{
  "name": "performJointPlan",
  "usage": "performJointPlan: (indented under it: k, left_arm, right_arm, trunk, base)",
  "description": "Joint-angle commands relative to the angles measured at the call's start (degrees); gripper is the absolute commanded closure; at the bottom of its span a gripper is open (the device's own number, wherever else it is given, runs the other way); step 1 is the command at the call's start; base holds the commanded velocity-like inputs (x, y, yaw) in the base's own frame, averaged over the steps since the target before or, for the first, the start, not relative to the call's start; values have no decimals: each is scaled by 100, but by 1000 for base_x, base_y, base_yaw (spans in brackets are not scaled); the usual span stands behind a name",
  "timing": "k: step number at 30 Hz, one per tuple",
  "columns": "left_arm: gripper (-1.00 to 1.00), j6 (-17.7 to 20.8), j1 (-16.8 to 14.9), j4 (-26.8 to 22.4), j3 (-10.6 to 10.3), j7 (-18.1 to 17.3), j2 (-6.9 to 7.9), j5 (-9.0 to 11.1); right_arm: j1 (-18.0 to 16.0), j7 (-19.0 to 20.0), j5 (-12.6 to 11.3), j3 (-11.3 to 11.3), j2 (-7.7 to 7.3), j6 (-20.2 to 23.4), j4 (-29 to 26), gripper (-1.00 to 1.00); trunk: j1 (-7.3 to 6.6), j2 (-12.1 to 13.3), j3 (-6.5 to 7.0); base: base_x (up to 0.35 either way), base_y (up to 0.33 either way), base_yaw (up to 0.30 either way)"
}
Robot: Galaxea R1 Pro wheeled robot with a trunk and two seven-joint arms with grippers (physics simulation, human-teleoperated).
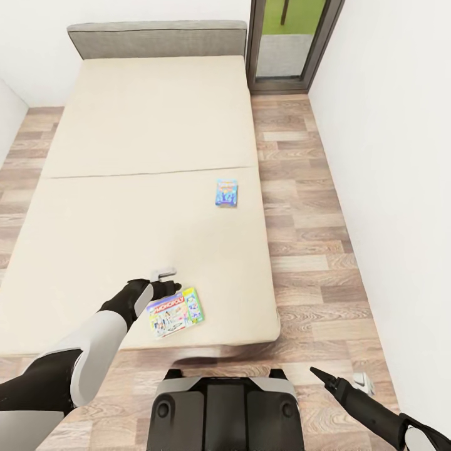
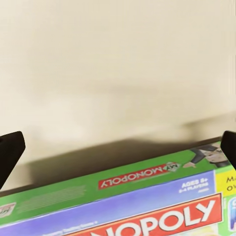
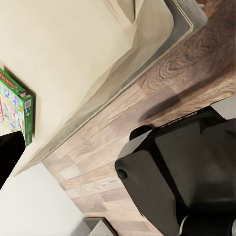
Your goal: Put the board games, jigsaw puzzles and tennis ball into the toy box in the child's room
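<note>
On the beige bed (image 1: 144, 156) lie two board games. A green-edged Monopoly box (image 1: 176, 312) sits near the foot corner, and a small light blue box (image 1: 227, 192) lies farther up by the right edge. My left gripper (image 1: 166, 282) hovers open just above the Monopoly box's far edge. In the left wrist view its fingertips (image 2: 10, 152) are spread wide apart over the box (image 2: 147, 206), with nothing between them. My right gripper (image 1: 321, 374) hangs low over the floor to the right of my base and holds nothing. The Monopoly box (image 3: 14, 110) also shows past a right finger (image 3: 10, 152).
A grey headboard (image 1: 156, 39) closes the bed's far end. A dark-framed doorway (image 1: 291, 44) stands at the back right. Wood-plank floor (image 1: 307, 238) runs between the bed and the white right wall. My dark base (image 1: 225, 407) stands at the bed's foot.
</note>
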Motion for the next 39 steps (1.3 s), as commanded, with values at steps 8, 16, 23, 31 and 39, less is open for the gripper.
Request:
performJointPlan:
  k: [8, 16, 23, 31, 39]
  left_arm:
    - [-100, 35, 0, -11, 24, -10, -4, 15]
    - [-100, 33, 0, -11, 18, -10, -8, 15]
    - [-100, 33, 0, -11, 17, -10, -12, 15]
    - [-100, 40, 0, -11, 19, -10, -8, 15]
    - [-100, 41, 0, -11, 24, -10, -5, 15]
  right_arm:
    - [-1, 11, -35, -9, 0, 45, -2, -100]
    - [-1, 17, -36, -12, 0, 43, -2, -100]
    - [-1, 7, -30, -17, 0, 44, -2, -100]
    - [-1, 1, -28, -18, 0, 45, -2, -100]
    - [-1, 0, -27, -18, 0, 45, -2, -100]
  trunk:
    - [3, -9, -26]
    - [3, -9, -28]
    - [3, -9, -29]
    - [3, -9, -29]
    - [3, -9, -51]
  base:
    - [0, 0, 0]
    - [0, 0, 0]
    - [0, 0, 0]
    - [0, 0, 0]
    - [0, 0, 0]
